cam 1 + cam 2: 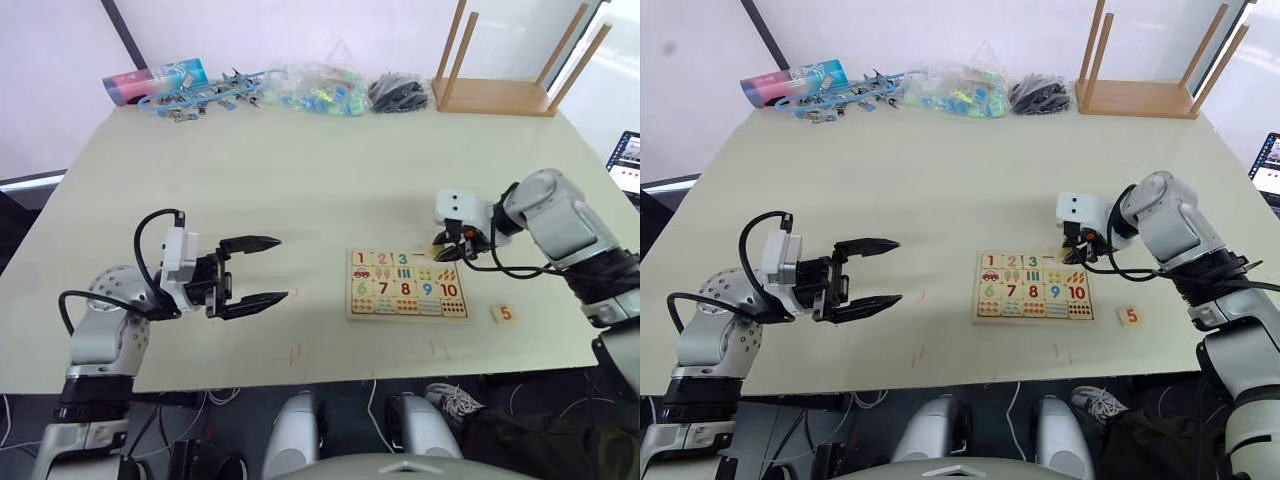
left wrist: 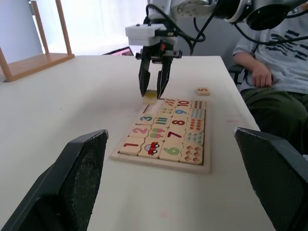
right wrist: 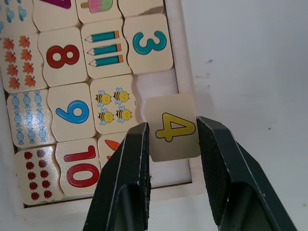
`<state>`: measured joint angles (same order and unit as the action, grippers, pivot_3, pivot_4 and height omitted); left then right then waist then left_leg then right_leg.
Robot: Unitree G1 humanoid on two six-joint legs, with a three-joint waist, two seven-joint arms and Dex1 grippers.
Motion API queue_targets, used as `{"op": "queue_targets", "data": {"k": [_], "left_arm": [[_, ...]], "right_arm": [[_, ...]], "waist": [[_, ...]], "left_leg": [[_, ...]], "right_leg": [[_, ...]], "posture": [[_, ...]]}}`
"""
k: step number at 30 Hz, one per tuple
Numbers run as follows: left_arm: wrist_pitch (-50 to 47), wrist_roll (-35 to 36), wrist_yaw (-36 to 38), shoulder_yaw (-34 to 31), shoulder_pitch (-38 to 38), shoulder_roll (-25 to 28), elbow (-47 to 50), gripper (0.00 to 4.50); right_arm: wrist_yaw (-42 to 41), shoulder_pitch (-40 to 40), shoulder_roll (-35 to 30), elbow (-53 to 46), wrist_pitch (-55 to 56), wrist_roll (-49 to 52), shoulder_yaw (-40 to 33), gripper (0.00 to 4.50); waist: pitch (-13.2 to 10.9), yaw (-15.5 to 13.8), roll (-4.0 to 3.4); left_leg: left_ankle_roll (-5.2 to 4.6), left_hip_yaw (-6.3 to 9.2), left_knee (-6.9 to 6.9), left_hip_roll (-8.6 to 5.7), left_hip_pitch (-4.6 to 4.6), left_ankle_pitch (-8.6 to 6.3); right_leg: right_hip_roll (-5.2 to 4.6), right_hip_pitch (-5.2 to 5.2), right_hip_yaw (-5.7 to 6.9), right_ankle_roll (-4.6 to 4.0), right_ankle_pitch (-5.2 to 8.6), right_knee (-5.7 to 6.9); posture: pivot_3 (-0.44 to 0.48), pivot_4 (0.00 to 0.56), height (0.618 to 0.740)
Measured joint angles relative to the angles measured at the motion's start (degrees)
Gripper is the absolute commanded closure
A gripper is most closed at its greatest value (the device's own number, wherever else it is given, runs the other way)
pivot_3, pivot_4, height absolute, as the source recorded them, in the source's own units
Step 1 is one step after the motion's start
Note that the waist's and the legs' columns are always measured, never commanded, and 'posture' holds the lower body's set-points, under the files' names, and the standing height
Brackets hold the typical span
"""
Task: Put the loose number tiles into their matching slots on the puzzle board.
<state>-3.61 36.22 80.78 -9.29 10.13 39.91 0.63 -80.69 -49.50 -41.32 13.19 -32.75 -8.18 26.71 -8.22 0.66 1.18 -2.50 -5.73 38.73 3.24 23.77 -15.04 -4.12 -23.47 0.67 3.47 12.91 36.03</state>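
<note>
The pale worktop [image 1: 300, 190] carries the puzzle board [image 1: 407, 285] near its front edge, a loose 5 tile [image 1: 504, 313] beside it, and an upturned stool [image 1: 505, 70] and bagged clutter [image 1: 320, 90] along the back.

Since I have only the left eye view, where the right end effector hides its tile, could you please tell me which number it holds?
Observer: The right end effector grips the yellow 4 tile.
Operator: Thank you. Is its slot free?
Observer: Yes, the bare slot beside the four bees picture is empty.
Operator: How is the tile placed?
Observer: It lies partly over the puzzle board rim, just next to that slot.
</note>
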Motion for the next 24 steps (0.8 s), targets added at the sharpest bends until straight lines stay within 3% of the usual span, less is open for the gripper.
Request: {"op": "queue_targets", "data": {"k": [24], "left_arm": [[-1.7, 0.03, 0.14, -0.32, -1.17, 0.18, 1.51, 0.0]], "right_arm": [[2.32, -0.21, 2.07, -3.32, -5.61, -2.0, 3.41, 3.62]], "waist": [[0.0, -0.01, 0.01]], "left_leg": [[0.01, 0.0, 0.0, 0.0, 0.0, 0.0]], "right_leg": [[0.0, 0.0, 0.01, -0.01, 0.0, -0.01]], "posture": [[0.0, 0.15, 0.738]]}}
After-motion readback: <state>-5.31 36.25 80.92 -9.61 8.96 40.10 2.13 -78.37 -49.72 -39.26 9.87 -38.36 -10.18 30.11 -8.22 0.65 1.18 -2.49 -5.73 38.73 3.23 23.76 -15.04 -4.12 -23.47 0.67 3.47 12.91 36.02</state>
